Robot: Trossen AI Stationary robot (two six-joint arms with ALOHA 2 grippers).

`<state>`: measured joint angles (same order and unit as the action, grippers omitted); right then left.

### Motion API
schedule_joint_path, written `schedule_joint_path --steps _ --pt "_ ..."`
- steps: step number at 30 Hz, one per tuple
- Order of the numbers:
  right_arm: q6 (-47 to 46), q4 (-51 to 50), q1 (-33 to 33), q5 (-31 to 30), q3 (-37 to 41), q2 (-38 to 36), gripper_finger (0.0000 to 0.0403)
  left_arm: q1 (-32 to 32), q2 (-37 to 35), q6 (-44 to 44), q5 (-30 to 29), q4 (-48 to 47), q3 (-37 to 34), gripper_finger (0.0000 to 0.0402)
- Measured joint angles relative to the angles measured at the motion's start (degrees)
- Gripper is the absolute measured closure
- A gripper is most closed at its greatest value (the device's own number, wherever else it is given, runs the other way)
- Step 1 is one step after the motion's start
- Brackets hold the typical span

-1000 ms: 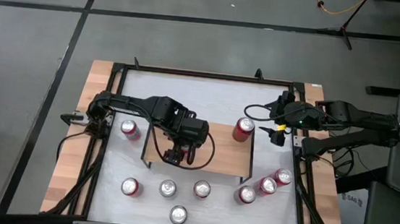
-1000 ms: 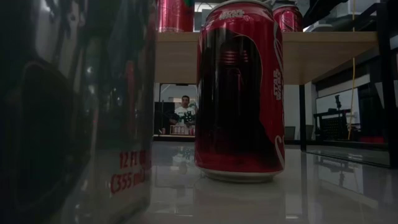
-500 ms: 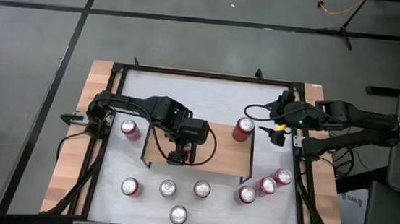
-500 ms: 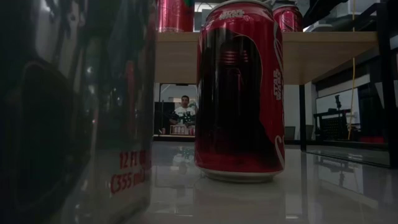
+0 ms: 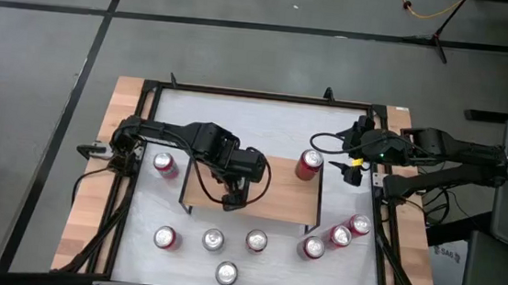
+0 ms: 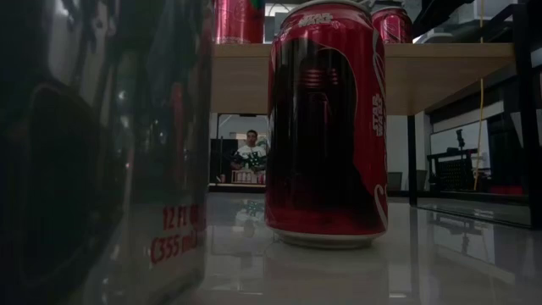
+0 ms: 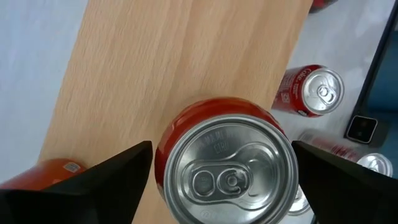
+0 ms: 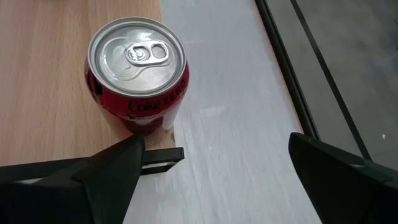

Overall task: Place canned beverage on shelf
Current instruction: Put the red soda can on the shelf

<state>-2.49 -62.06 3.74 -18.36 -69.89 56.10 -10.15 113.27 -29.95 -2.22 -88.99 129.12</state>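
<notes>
The shelf (image 5: pixel 277 195) is a low wooden plank on black legs in the middle of the table. A red canned beverage (image 7: pixel 227 168) stands upright on the plank (image 7: pixel 155 62). My left gripper (image 5: pixel 231 194) points down over it. It is open, with one finger on each side of the can's top and a thin gap at each side. A second red can (image 8: pixel 137 68) stands at the shelf's far right corner (image 5: pixel 309 164). My right gripper (image 5: pixel 353 170) hovers open just off the shelf's right end, with nothing between its fingers.
Several red cans stand on the white table: one left of the shelf (image 5: pixel 165 162), a row along the near side (image 5: pixel 213 240) and a cluster at the near right (image 5: pixel 340 235). Black frame rails (image 5: pixel 382 154) border the table. A person (image 6: pixel 251 152) sits far behind.
My left gripper has rolled about its own downward axis while staying over the same spot on the shelf. Its fingers have kept the same spread. The cans have not moved.
</notes>
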Motion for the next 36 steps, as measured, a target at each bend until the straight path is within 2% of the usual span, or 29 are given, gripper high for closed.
schedule_joint_path --steps 15,24,29,36 --pt "0.0 0.0 0.0 0.0 0.0 0.0 0.0015 0.0 0.0 -4.5 -2.9 0.0 0.0 0.0032" --pt "0.0 0.0 0.0 0.0 0.0 0.0 0.0015 0.0 0.0 -4.4 -3.0 -0.1 0.0 0.0092" --pt "0.0 0.0 0.0 0.0 0.0 0.0 0.0015 0.1 0.0 -0.1 -3.0 0.0 0.0 0.0122" --pt "0.0 0.0 0.0 0.0 0.0 0.0 0.0015 2.6 0.0 6.7 -2.8 -0.8 0.0 0.0122"
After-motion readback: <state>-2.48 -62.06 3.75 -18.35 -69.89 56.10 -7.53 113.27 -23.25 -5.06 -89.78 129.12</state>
